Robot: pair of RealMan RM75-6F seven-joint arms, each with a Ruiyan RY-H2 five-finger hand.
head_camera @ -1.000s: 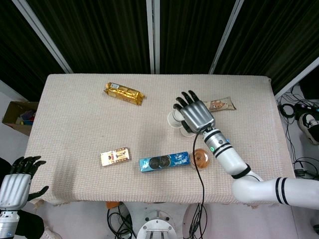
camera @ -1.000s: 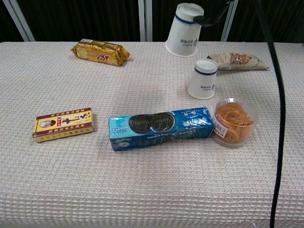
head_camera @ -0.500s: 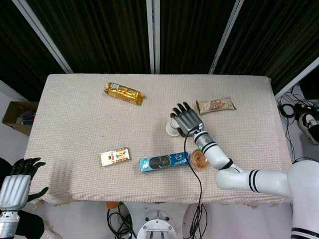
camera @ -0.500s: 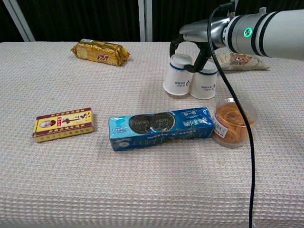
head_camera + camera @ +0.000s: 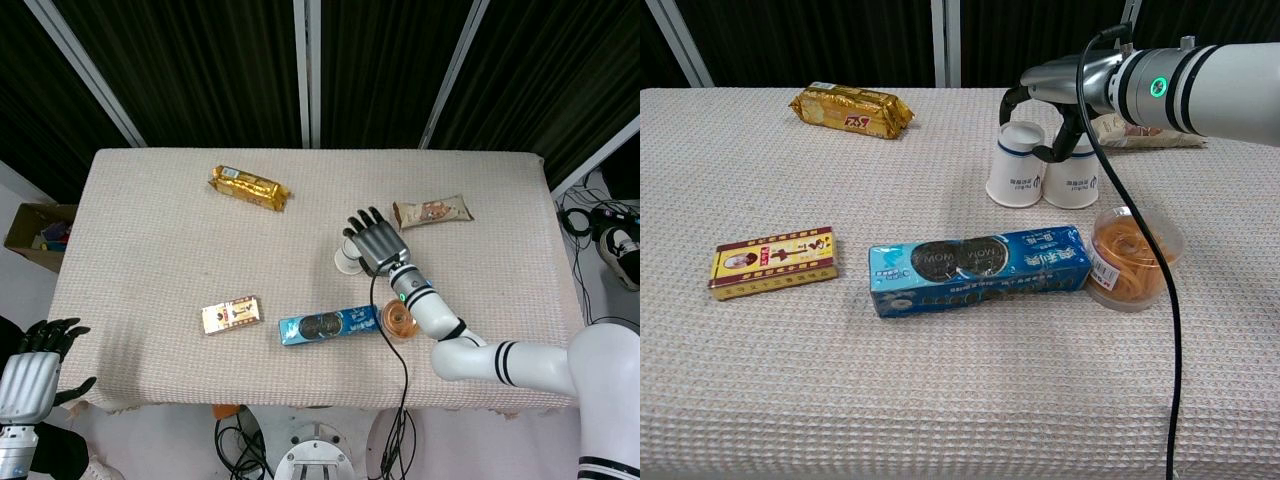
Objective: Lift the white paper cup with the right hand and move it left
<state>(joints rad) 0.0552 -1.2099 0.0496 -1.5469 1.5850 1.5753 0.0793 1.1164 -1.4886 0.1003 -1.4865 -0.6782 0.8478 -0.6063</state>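
Lowered since before, the white paper cup (image 5: 1018, 166) stands upside down; right robot hand (image 5: 1055, 100) grasps it, fingertips hidden.

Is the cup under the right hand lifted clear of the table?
No: in the chest view the white paper cup stands on the table beside a second cup.

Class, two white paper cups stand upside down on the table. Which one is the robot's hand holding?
The left cup: the right hand has its fingers curled around it. The right cup merely stands beside it.
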